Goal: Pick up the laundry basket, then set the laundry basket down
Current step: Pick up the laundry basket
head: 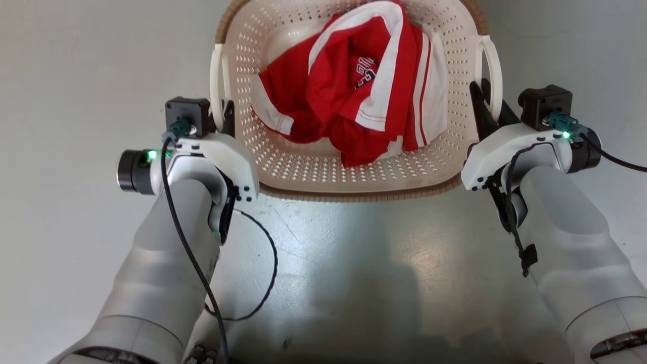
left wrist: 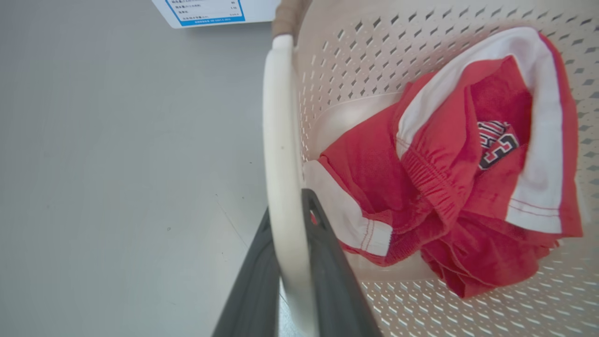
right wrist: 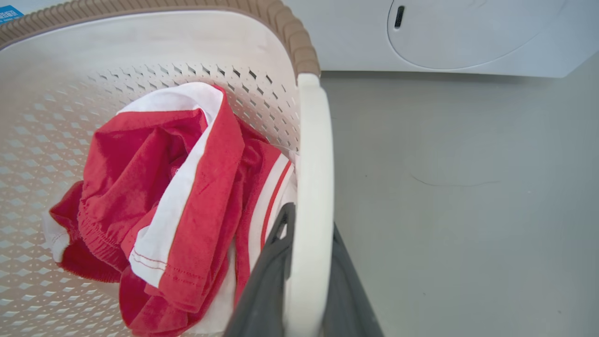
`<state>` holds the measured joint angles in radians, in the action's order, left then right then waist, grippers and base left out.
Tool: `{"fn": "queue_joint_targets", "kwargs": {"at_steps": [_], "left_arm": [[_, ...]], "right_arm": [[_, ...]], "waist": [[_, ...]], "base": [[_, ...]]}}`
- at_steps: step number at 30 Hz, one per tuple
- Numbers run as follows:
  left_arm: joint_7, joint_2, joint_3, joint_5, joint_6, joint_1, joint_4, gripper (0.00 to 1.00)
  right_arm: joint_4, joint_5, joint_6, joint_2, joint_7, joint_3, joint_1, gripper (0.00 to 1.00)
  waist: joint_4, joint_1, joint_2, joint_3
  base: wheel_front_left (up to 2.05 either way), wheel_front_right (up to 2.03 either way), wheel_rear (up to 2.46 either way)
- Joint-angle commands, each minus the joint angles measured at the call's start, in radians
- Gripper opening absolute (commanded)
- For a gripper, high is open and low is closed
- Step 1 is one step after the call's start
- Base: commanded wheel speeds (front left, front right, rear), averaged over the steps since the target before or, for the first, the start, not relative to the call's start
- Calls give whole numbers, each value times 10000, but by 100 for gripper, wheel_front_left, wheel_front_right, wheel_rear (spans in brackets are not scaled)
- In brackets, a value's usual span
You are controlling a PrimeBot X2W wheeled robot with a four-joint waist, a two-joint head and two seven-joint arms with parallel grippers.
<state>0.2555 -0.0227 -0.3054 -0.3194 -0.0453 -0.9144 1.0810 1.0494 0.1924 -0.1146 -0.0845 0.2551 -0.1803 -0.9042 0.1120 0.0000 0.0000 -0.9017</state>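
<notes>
Head view: laundry basket [head: 323, 172] on grey floor [head: 76, 76], between both arms, just ahead of robot.
Contents: crumpled red-and-white sports garment [head: 354, 91] lying inside.
Left gripper [left wrist: 288, 206]: clamped on basket's white left handle [left wrist: 281, 140], one dark finger each side.
Right gripper [right wrist: 311, 220]: clamped on white right handle [right wrist: 313, 164], likewise.
Right wrist view: washing machine [right wrist: 444, 37] beyond basket, apart from it.

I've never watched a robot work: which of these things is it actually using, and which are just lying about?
In the job: laundry basket; left gripper, closed on its left handle; right gripper, closed on its right handle.
Just there: red-and-white clothes in the basket; white appliance; blue-edged label.
</notes>
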Motion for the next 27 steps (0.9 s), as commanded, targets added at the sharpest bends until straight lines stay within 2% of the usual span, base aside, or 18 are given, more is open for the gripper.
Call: {"fn": "queue_joint_targets", "kwargs": {"at_steps": [1, 15, 27], "left_arm": [[63, -276, 26, -73, -96, 407, -186, 0], [63, -276, -550, -1098, -483, 1360, -146, 0], [63, -275, -1274, -1867, -682, 3106, 227, 0]], "right_arm": [[-50, -216, -161, 343, 67, -200, 368, 0], [941, 108, -161, 343, 67, -303, 929, 0], [1677, 1509, -161, 343, 50, -1602, 2329, 0]], "waist": [[-12, 0, 0, 120], [-333, 0, 0, 1970], [-550, 0, 0, 4469]], "base": [[0, 0, 0], [0, 0, 0], [0, 0, 0]]}}
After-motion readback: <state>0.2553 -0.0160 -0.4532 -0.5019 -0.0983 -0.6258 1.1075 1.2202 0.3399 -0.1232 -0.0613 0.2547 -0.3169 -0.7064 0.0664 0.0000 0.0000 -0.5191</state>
